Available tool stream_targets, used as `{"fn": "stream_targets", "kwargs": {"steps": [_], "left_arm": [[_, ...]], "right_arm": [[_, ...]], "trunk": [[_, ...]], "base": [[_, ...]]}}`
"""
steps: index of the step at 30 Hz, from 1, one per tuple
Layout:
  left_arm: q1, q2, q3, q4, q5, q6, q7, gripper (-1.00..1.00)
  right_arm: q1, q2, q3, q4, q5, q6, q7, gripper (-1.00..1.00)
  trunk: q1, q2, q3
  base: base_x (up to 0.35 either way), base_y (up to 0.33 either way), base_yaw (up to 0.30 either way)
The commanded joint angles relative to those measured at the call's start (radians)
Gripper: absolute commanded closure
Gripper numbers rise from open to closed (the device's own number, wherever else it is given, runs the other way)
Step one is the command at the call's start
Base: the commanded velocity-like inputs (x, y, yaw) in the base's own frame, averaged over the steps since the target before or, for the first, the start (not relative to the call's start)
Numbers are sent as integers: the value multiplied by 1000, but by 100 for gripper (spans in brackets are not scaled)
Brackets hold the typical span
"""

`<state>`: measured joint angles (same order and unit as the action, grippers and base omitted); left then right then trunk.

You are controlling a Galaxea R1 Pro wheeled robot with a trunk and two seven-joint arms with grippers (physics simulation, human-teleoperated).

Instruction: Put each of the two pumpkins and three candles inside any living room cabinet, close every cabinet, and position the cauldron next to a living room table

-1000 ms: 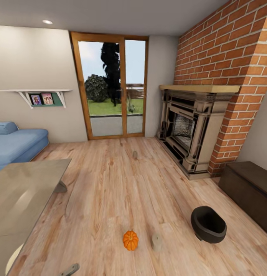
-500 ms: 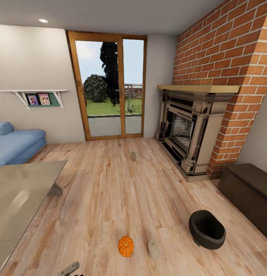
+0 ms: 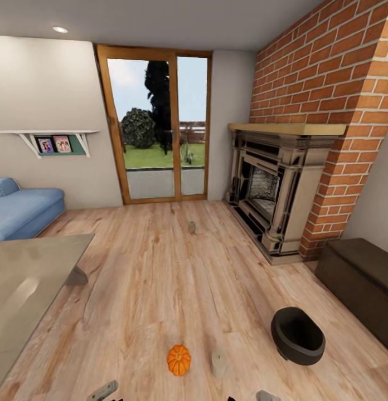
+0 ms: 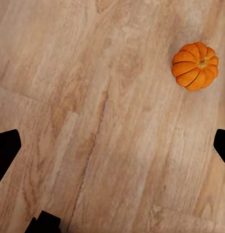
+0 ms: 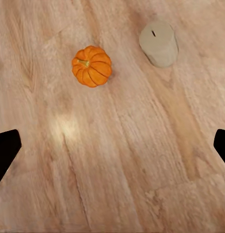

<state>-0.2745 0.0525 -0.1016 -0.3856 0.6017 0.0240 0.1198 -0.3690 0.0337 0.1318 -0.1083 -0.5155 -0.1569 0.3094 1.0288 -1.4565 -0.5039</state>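
One pumpkin sits on the bare wooden floor just ahead of the robot, stem up, with a squat grey candle just beside it on the fireplace side and not touching it. A second candle stands well apart, far up the room toward the glass doors. The black cauldron rests on the floor to the right, between the pumpkin and the long dark cabinet, whose front looks closed from here. The grey glossy table fills the left side, a blue sofa behind it. From the left wrist camera, the left hand hangs above plain boards with its dark fingertips far apart at the picture's edges, spread open and holding nothing; the pumpkin lies off to one side of it. The right hand is likewise wide open and empty, with pumpkin and candle both beyond its fingers. I would say the robot is in its approach to the first pickup; nothing seems stowed yet. The next move, I judge, calls for bringing one hand squarely over the pumpkin or the candle, lowering it, then closing. The round pumpkin may roll if nudged.
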Motion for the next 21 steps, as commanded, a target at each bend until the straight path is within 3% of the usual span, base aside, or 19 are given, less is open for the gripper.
{"fn": "stream_targets", "kwargs": {"steps": [1, 5, 7, 8, 12, 16, 21], "left_arm": [[0, 1, -8, -3, 8, 2, 8, -100], [0, 1, -6, -3, 7, 2, 8, -100], [0, 1, -6, -3, 7, 2, 8, -100], [0, 1, -6, -3, 7, 2, 8, -100], [0, 1, -7, -2, 8, 2, 8, -100], [0, 1, -7, -3, 9, 2, 8, -100], [0, 2, -4, -1, 9, 3, 8, -100]], "right_arm": [[-1, -1, 9, -59, -11, 44, 13, -100], [4, -2, 8, -364, -14, 232, 21, -100], [9, -3, 2, -599, -16, 382, 2, -100], [10, -5, 1, -657, -17, 418, -8, -100], [14, -31, -2, -1060, -25, 675, -122, -100], [15, -39, -4, -1307, -30, 814, -169, -100], [15, -41, -4, -1385, -32, 843, -162, -100]], "trunk": [[0, -1, -1], [0, -1, -1], [0, -1, -1], [0, -1, -1], [0, -1, -1], [0, -1, -1], [0, -1, -1]], "base": [[22, -42, 0], [10, -18, 0], [3, -6, 0], [2, -4, 0], [1, -1, 0], [1, 0, 0], [141, 15, -2]]}}
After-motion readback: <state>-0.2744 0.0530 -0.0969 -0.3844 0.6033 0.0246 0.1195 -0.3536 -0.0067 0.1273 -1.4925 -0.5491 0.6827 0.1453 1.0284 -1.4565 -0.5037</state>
